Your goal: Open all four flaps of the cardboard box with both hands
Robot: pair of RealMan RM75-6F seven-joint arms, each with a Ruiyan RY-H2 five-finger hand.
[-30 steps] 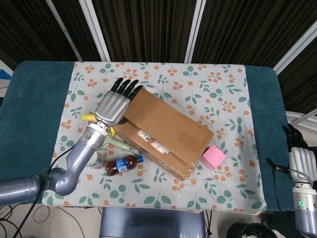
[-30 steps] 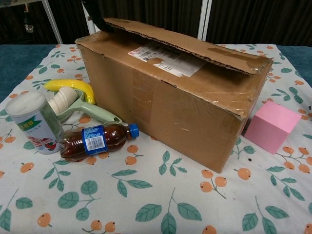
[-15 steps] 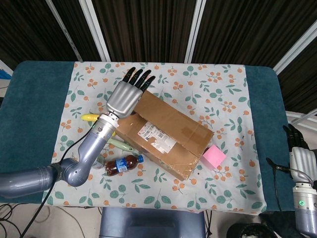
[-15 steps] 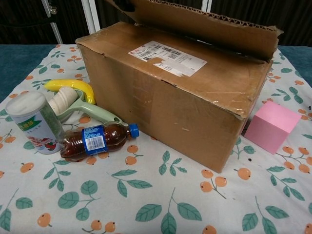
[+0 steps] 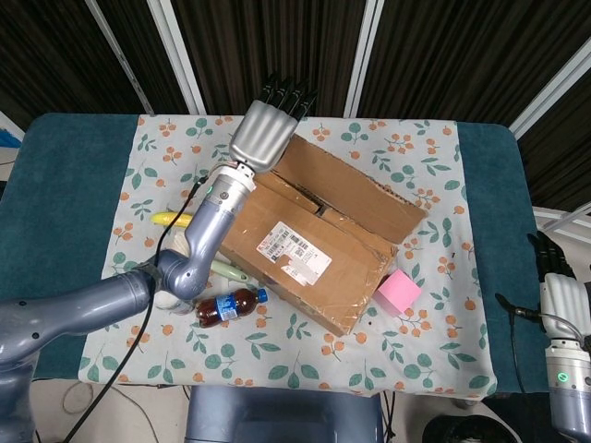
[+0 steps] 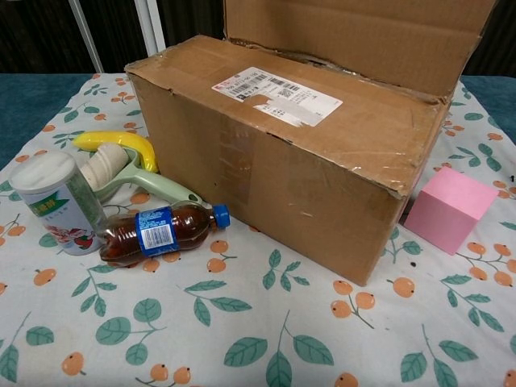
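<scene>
Cardboard box [image 5: 309, 263] sits slantwise mid-table on the flowered cloth [image 5: 406, 166], its far long flap [image 5: 355, 189] raised. That flap stands because the left hand [image 5: 268, 134], fingers straight and spread, grasping nothing, backs it near the far-left corner. The labelled near flap [image 6: 278, 97] lies shut. At the table's right edge, the right hand [image 5: 554, 286] waits apart; its fingers are open and empty.
</scene>
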